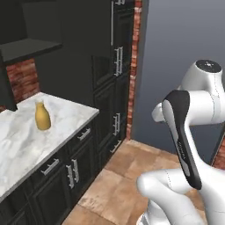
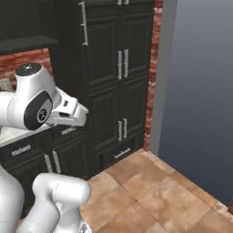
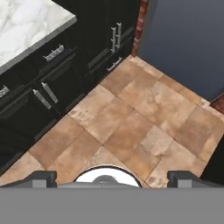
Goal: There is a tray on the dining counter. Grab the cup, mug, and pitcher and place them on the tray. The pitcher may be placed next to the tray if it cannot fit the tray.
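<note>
Dark cabinets [image 2: 113, 82] flank a brick strip [image 1: 134, 66], grey wall [image 2: 200, 91] and tiled floor [image 3: 135, 122].

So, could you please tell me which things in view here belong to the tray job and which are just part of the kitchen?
Belongs to the job:
- pitcher, standing on the marble counter

Just there:
- dark tall cabinets
- tiled floor
- brick edging

The marble counter [image 1: 26, 140] runs off the left base view's left and bottom edges. The arm [image 2: 32, 107] hides part of that counter in the right base view. The tall cabinets [image 1: 112, 66] are cut off at the top.
</note>
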